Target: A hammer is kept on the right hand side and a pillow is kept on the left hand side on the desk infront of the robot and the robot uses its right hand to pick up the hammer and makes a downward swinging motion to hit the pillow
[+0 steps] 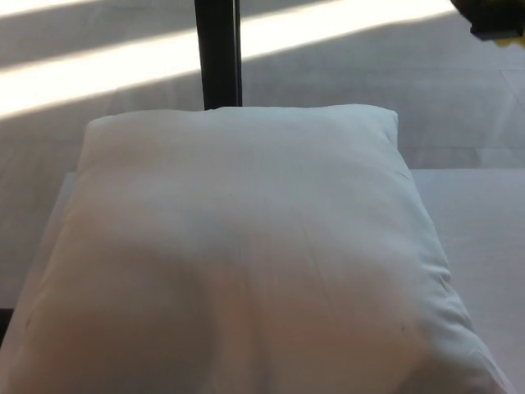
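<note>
Only a dark sliver of the right robot hand (496,18) shows at the top edge; its grip cannot be told. Well below-left lies the white pillow (246,254) on the pale surface (484,222), with a black post (217,53) behind.

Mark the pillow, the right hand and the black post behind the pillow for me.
pillow (246,246): head view, centre of its top face.
right hand (497,18): head view, dark part at the top right corner.
black post (217,53): head view, mid-shaft.
</note>
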Robot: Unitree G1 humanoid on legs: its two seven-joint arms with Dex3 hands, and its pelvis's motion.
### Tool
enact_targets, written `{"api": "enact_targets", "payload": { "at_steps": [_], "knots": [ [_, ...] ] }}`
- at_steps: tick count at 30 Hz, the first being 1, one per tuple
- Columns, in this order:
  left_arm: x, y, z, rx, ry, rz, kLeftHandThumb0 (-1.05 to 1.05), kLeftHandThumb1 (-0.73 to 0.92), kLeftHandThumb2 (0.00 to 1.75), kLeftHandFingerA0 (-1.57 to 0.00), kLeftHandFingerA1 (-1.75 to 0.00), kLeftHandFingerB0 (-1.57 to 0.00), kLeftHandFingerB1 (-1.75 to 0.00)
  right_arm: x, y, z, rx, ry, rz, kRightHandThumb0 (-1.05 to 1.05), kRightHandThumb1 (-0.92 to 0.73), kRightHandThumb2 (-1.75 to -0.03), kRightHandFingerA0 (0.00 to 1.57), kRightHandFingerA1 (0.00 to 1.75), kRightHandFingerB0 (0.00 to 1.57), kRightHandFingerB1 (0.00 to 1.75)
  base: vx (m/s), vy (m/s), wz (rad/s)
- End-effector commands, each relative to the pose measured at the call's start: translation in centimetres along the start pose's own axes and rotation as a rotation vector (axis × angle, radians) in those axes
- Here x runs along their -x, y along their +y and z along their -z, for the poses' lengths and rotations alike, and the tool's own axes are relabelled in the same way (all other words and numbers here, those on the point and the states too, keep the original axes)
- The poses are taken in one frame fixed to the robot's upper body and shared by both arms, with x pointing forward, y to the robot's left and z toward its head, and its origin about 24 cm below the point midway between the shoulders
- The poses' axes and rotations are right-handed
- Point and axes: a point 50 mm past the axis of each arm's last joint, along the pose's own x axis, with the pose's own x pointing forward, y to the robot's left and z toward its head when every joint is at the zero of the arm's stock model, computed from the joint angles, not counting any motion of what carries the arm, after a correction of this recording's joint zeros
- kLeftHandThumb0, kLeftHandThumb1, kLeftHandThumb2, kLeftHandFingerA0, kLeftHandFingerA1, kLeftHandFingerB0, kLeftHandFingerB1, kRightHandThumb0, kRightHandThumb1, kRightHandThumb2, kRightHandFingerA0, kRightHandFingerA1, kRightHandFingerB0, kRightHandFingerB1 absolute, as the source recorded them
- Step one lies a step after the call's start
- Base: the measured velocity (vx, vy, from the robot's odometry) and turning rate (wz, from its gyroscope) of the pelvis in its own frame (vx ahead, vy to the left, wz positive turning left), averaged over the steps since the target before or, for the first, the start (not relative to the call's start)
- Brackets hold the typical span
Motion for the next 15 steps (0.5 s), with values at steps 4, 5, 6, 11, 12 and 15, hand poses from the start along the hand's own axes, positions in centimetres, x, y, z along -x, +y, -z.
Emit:
{"api": "enact_targets", "payload": {
  "at_steps": [4,5,6,11,12,15],
  "knots": [
    [0.0,0.2,0.0,0.025,0.004,-0.011,-0.57,0.73,0.62,-0.61,-0.61,-0.66,-0.52,-0.8,1.0,-2.1,-0.719,0.319,-0.186,-0.17,-0.49,-1.15,1.03,1.75,0.79,1.53,0.0,0.0,0.0],
    [0.0,0.2,0.0,0.039,0.004,-0.008,-0.56,0.74,0.62,-0.63,-0.63,-0.65,-0.53,-0.7,1.3,-2.0,-0.751,0.329,-0.199,-0.19,-0.57,-1.12,1.02,1.75,0.69,1.64,0.0,0.0,0.0],
    [0.0,0.2,0.0,0.049,0.001,-0.002,-0.56,0.74,0.62,-0.63,-0.63,-0.65,-0.53,-0.6,1.6,-1.9,-0.785,0.342,-0.21,-0.19,-0.57,-1.12,1.02,1.75,0.69,1.64,0.0,0.0,0.0],
    [0.1,-0.1,0.5,0.017,0.013,0.008,-0.59,0.74,0.62,-0.58,-0.61,-0.65,-0.52,-0.1,2.7,-1.4,-1.0,0.412,-0.294,-0.35,-0.68,-1.11,1.07,1.75,0.82,1.63,0.0,0.0,0.0],
    [0.1,-0.1,0.5,0.014,0.01,0.014,-0.59,0.74,0.62,-0.58,-0.61,-0.65,-0.52,-0.1,2.7,-1.5,-1.009,0.412,-0.297,-0.35,-0.68,-1.11,1.07,1.75,0.82,1.63,0.0,0.0,0.0],
    [0.1,-0.2,0.4,0.006,0.015,0.006,-0.61,0.73,0.62,-0.61,-0.61,-0.67,-0.51,0.0,3.1,-2.0,-0.918,0.365,-0.25,-0.31,-0.59,-1.18,1.07,1.75,0.87,1.59,0.0,0.0,0.0]
  ]
}}
